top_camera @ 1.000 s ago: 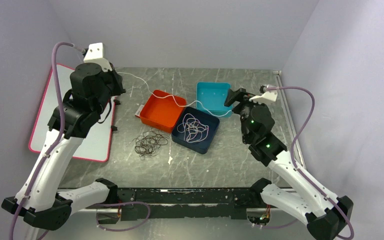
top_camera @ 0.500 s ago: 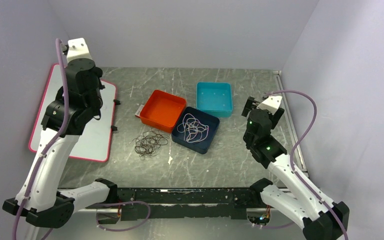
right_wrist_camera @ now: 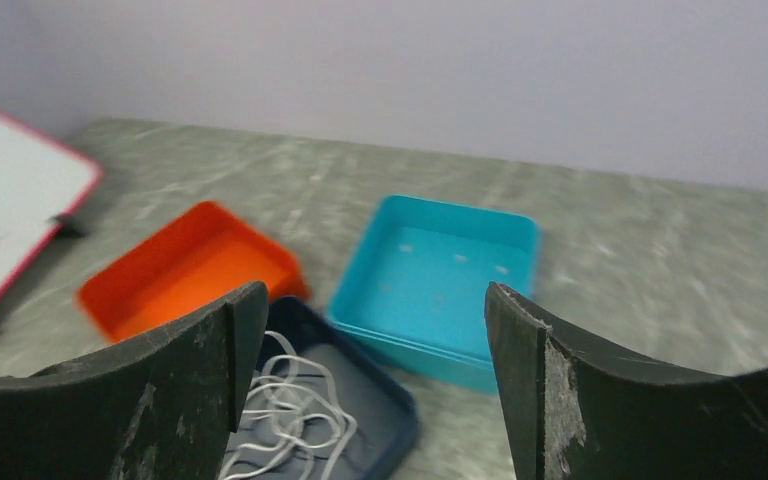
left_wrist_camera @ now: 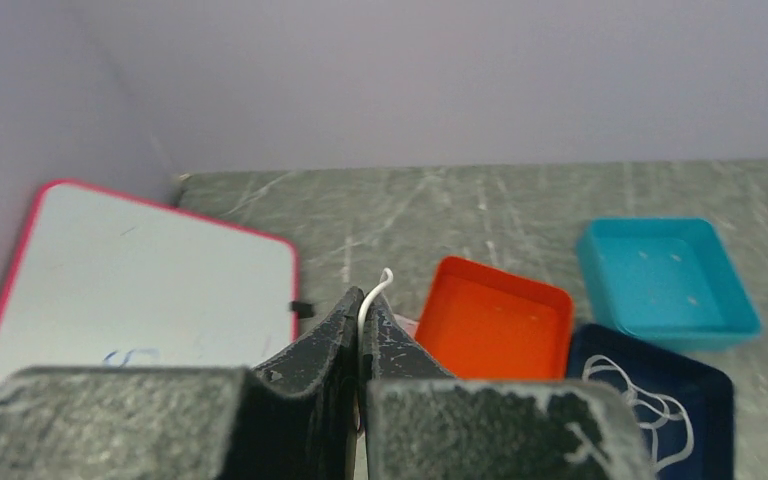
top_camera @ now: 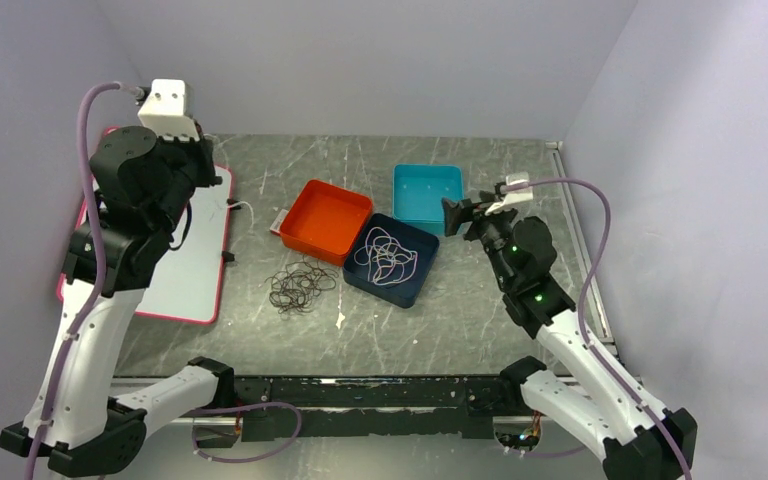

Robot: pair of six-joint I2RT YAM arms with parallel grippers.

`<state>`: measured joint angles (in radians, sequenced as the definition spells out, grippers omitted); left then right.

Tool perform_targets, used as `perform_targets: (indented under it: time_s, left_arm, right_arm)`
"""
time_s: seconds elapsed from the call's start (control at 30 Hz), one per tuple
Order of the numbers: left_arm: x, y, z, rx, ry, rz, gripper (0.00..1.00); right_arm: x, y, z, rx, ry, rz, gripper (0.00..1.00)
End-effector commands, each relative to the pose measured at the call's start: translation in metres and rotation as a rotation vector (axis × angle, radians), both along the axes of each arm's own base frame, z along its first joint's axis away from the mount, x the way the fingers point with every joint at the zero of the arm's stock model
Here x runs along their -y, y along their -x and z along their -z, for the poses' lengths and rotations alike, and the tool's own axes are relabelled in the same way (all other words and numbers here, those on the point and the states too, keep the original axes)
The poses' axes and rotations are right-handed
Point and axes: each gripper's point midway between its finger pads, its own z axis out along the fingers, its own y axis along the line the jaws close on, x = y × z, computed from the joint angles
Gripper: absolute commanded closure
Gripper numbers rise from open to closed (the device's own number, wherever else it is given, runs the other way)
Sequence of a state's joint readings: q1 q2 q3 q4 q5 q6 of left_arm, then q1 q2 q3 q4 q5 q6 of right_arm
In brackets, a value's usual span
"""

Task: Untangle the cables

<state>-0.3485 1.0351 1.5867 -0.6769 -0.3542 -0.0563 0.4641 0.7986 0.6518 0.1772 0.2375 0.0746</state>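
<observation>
The left gripper is closed tightly on the white cable. The short free end of the cable comes out between the fingertips, in line with them, and bends to the right at its tip. The right gripper has its jaws wide apart with nothing in them, near the teal tray. The black cables lie in a loose heap on the table, near the orange tray.

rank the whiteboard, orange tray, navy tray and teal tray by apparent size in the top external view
1. whiteboard, clearly largest even though partly hidden.
2. orange tray and navy tray, too alike to split.
3. teal tray, slightly smaller, but it sits farthest back, so unsure.
</observation>
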Motion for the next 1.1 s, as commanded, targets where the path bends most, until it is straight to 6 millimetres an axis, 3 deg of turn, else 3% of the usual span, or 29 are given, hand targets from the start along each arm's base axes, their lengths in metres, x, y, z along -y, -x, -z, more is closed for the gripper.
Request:
perform_targets:
  time_s: [0.0,0.13,0.33,0.63,0.9,1.07]
  left_arm:
    - [0.044,-0.002,-0.011,0.031,0.01,0.25,0.93]
    - [0.068,-0.001,-0.008,0.028,0.026,0.38,0.93]
    - [0.106,0.006,-0.008,0.025,0.073,0.59,0.93]
    - [0.142,0.009,-0.008,0.013,0.145,0.737,0.93]
    - [0.154,0.011,-0.008,0.015,0.169,0.76,0.93]
    - [0.157,0.012,-0.004,0.007,0.174,0.765,0.93]
  right_arm:
    - [-0.068,0.018,-0.043,0.127,-0.013,-0.397,0.17]
    - [-0.103,0.033,-0.056,0.149,-0.014,-0.623,0.18]
    - [-0.134,0.045,-0.067,0.15,-0.075,-0.803,0.19]
    - [-0.203,0.06,-0.052,0.087,-0.101,-0.811,0.19]
    - [-0.221,0.045,-0.047,-0.111,-0.525,-0.707,0.23]
    - [-0.228,0.04,-0.044,-0.206,-0.681,-0.681,0.25]
